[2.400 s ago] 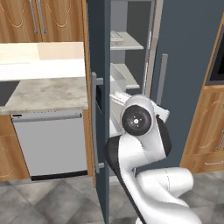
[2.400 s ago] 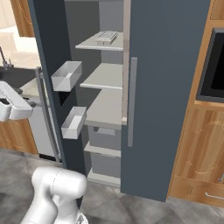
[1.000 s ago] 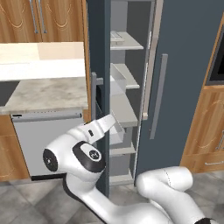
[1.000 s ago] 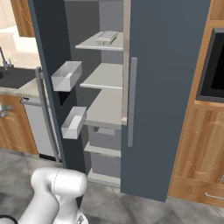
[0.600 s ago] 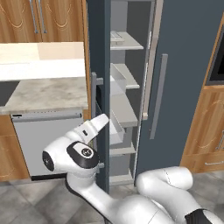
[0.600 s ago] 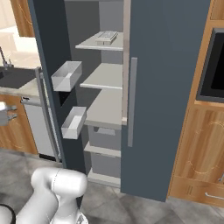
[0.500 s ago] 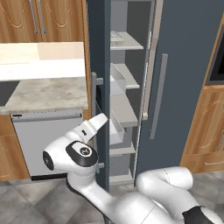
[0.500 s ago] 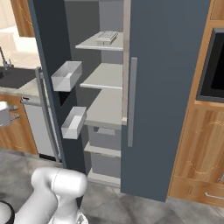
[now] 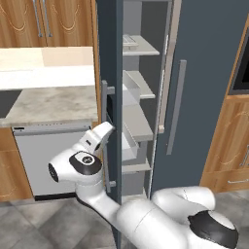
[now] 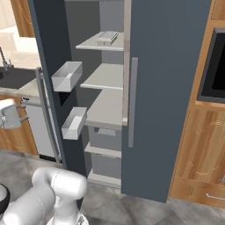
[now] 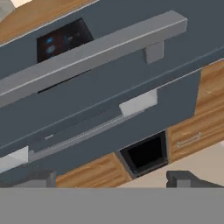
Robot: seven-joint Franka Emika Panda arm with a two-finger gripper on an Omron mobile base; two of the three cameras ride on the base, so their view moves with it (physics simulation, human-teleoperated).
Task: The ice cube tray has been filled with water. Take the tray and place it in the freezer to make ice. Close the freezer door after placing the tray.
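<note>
The ice cube tray [image 9: 130, 41] [image 10: 107, 37] lies flat on the top shelf of the freezer [image 9: 141, 99] [image 10: 105, 81]. The freezer door [image 9: 111, 87] [image 10: 49, 66] stands wide open, white bins on its inner side. My arm reaches round to the door's outer side, and my gripper [image 9: 108, 130] [image 11: 109, 180] is open and holds nothing. It faces the door's outer face, close to the long grey handle [image 11: 87, 48] [image 9: 103, 104] and the black dispenser panel [image 11: 63, 39]. The fingertips [image 11: 33, 178] stay short of the door.
A silver dishwasher [image 9: 46, 155] under a stone counter [image 9: 48, 102] stands left of the open door, close beside my arm. The fridge's other door [image 9: 204, 73] [image 10: 169, 88] is shut. A wall oven [image 10: 215, 66] and wooden cabinets are at the right, a sink [image 10: 13, 78] at the left.
The arm has swung away from the freezer opening and round to the left of the open door. Over the last second the hand has risen slightly toward the handle. The tray has not moved.
</note>
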